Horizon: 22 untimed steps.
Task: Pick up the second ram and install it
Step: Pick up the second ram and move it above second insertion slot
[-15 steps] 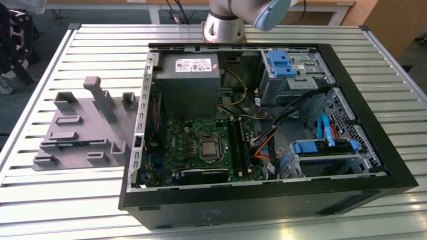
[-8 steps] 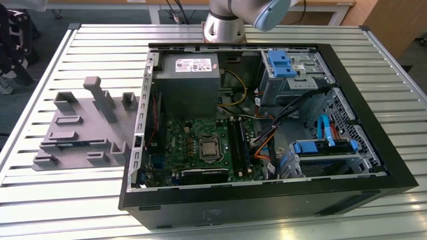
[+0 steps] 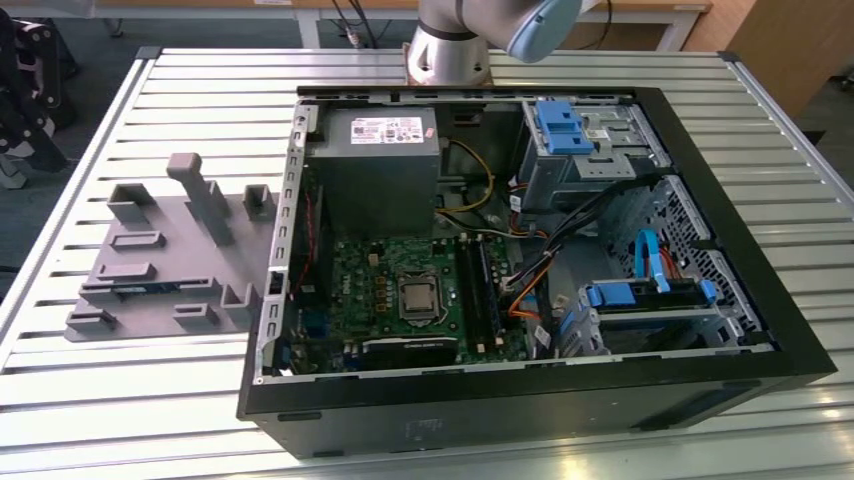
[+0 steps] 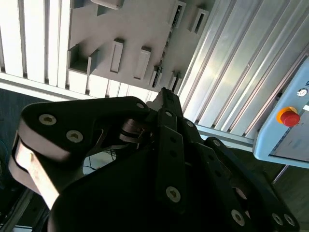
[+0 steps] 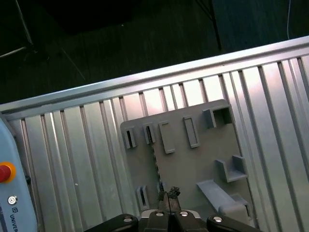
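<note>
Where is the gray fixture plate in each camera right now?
Exterior view: the gray fixture plate lies on the slatted table, at the exterior view's left of the computer case.
First wrist view: the plate lies just beyond the gripper.
Second wrist view: the plate lies past the gripper too.
Shared landmark: the slatted table.

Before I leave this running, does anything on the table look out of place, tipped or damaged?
Nothing stands out. The open computer case lies flat on the slatted table, the gray fixture sits flat beside it, at the exterior view's left, and the pincer hangs above that fixture.
</note>
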Available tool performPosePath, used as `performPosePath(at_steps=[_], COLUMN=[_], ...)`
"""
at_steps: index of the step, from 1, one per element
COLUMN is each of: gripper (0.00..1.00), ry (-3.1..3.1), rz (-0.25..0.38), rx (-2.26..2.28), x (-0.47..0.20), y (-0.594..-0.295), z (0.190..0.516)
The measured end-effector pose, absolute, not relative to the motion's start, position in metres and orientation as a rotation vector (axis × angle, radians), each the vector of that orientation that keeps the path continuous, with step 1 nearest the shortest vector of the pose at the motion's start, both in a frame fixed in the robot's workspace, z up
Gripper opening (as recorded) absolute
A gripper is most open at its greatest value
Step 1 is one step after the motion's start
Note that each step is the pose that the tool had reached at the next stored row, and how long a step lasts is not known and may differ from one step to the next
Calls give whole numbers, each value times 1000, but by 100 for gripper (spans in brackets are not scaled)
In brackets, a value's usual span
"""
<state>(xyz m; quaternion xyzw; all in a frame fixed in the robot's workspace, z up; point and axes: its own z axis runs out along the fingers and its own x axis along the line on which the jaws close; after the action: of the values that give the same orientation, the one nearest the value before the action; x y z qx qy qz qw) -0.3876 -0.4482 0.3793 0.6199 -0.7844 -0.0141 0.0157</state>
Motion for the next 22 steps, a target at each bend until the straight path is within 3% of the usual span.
performPosePath(at_steps=[22], gripper=[11], ry=[-2385], rz=[-43], rx=[2012], x=[-388], y=[-448], z=[377])
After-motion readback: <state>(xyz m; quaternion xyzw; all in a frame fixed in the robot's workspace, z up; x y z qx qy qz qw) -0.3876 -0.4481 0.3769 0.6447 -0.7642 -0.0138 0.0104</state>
